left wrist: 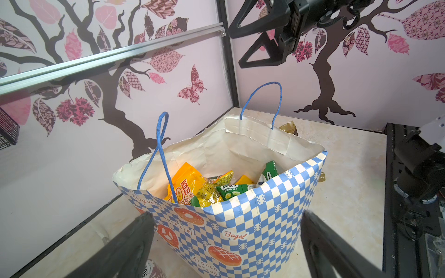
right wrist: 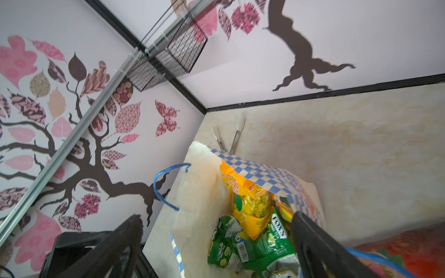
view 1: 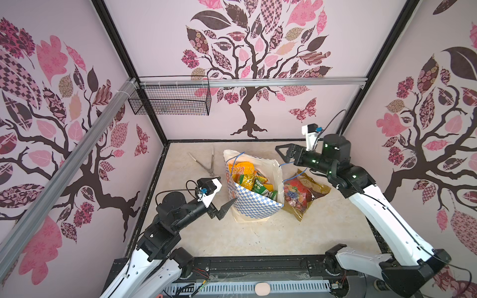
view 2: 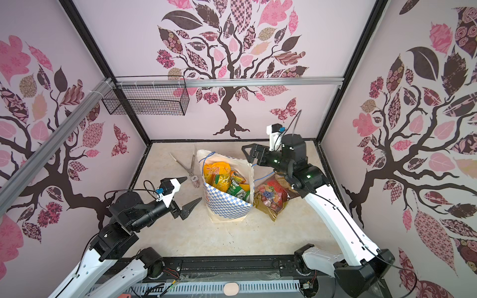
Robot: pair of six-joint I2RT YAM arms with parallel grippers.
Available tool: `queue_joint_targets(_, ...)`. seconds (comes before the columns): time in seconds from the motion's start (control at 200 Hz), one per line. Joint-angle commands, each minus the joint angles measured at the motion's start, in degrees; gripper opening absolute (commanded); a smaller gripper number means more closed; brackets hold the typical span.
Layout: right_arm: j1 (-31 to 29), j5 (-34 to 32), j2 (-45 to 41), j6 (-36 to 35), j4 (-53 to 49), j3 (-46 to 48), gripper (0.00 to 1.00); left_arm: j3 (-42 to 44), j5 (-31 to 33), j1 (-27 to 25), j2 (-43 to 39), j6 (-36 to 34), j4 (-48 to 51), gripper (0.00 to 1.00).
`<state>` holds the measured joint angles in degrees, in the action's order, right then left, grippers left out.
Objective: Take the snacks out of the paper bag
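The paper bag [view 1: 254, 207] stands upright on the counter [view 1: 232, 240] in both top views, snacks [view 1: 245, 176] inside. A gold-red packet [view 1: 300, 194] touches its right side, and tongs [view 1: 210, 171] lie behind-left. The left gripper [view 1: 227, 188] gapes empty beside it. The right gripper [view 1: 280, 153], also spread and empty, hovers over its far corner. Left wrist view: blue-white checks, cord handles [left wrist: 159, 131] upright, mouth wide. Right wrist view: green packet [right wrist: 262, 243] nearest, bare counter beyond.

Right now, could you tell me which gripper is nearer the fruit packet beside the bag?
Right. The right gripper hangs beyond the fruit packet, above the paper bag; the left gripper is across the bag.
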<state>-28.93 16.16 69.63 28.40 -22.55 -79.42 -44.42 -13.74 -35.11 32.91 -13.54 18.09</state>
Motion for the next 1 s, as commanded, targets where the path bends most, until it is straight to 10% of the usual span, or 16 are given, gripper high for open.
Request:
queue_joint_targets(0.0,-6.6,-5.5,4.5,-6.9,-6.2,-4.6,0.99,1.5,0.1,0.2,-0.3,-0.3,-0.7,0.96)
queue_joint_targets(0.355,-12.2,-10.2,17.7,-8.4,-12.1,-8.8,0.97,1.5,0.2,0.1,-0.5,-0.2,-0.7,0.96)
queue_joint_targets(0.995,-12.4,-16.2,31.1,-14.3,6.4,-4.2,0.99,1.5,-0.5,0.2,0.1,-0.2,-0.8,0.96)
